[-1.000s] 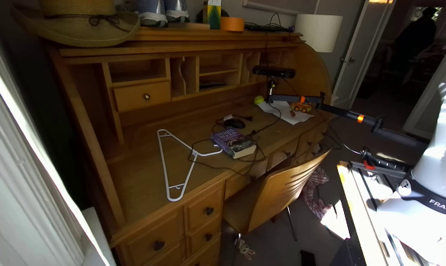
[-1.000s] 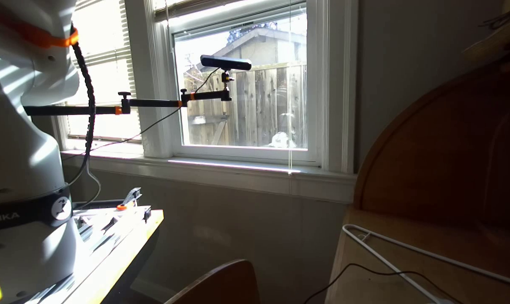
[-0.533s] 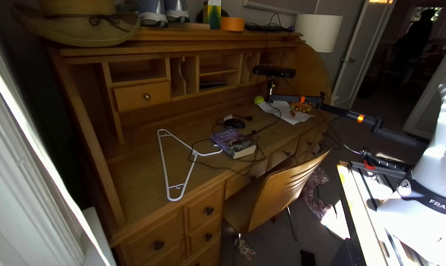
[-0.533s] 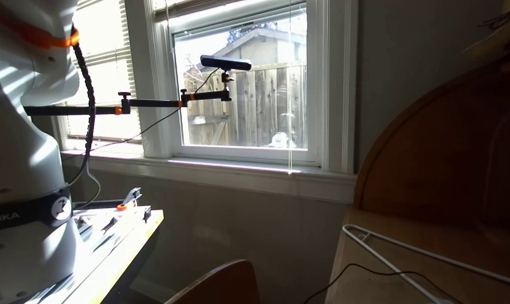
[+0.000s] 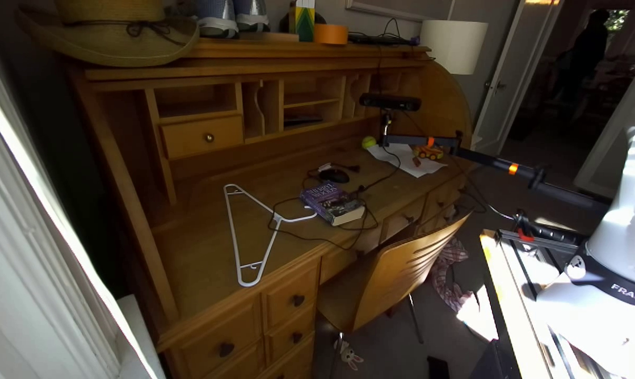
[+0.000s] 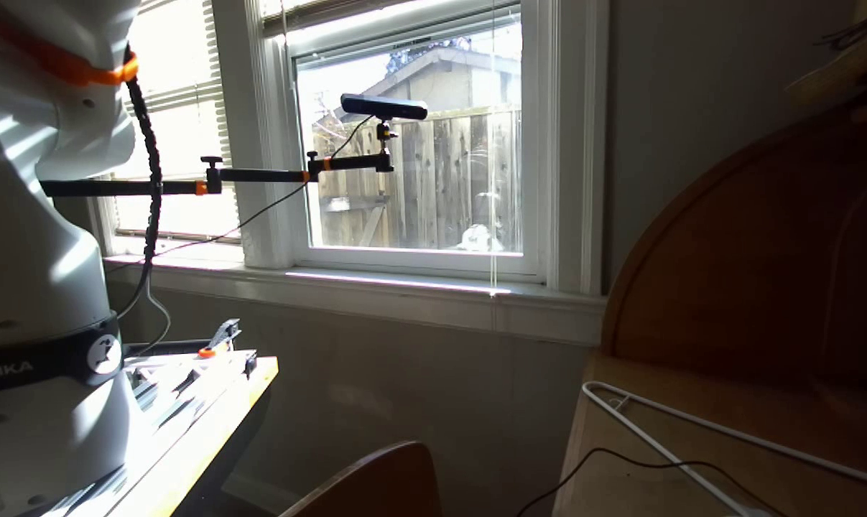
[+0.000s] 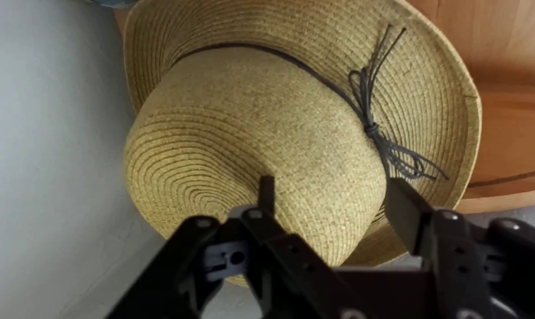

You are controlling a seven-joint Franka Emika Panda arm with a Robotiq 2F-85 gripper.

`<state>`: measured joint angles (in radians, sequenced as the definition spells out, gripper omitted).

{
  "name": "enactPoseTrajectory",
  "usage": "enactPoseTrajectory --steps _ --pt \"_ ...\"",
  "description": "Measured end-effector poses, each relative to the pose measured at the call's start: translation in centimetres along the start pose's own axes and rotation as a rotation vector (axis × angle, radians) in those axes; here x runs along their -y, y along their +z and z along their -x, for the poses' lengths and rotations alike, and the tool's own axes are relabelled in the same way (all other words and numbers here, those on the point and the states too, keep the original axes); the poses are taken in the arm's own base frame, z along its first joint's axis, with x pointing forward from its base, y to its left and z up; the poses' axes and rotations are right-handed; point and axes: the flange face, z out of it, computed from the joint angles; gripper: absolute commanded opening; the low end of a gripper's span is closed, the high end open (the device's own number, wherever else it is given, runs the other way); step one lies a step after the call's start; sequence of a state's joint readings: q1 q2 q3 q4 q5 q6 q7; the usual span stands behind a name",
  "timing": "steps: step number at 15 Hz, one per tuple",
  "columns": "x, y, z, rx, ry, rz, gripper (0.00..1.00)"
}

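Tan woven straw forms the sun hat [image 7: 258,124], which in an exterior view sits on top of the roll-top desk [image 5: 296,66], at one end. In the wrist view the pincer [image 7: 331,199] hangs over the hat's crown, the dark fingers [image 7: 266,195] spread well apart, with straw showing between them; whether either one touches the hat cannot be told. A dark cord [image 7: 371,130] rings the foot of the crown and is tied in a bow that lies on the brim, near one fingertip. Next to the hat stands a pair of shoes [image 5: 216,20], and farther along sits an orange cylinder [image 5: 330,35]. Lower down, the tabletop [image 5: 201,263] carries a white clothes hanger [image 5: 278,217], a thick paperback [image 5: 332,202], a black computer mouse [image 5: 334,176] and a tennis ball [image 5: 369,142], while a wooden chair [image 5: 393,276] stands at its front.
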<state>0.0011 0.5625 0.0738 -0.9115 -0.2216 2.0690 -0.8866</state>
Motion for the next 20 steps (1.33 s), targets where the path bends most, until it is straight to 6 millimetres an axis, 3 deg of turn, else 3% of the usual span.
enactPoseTrajectory --steps 2,5,8,11,15,17,20 --pt "0.0 0.4 -0.1 -0.001 -0.014 0.000 0.86" --pt "-0.2 0.5 -0.3 -0.013 -0.041 0.012 0.96" --pt "-0.6 0.1 -0.7 -0.040 -0.083 0.043 0.69" --pt "-0.8 -0.1 -1.0 -0.055 -0.132 0.063 0.51" --pt "-0.7 1.0 -1.0 -0.053 -0.176 0.062 0.56" --pt "-0.6 1.6 -1.0 -0.050 -0.192 0.056 0.34" --pt "-0.5 2.0 -1.1 -0.052 -0.202 0.058 0.13"
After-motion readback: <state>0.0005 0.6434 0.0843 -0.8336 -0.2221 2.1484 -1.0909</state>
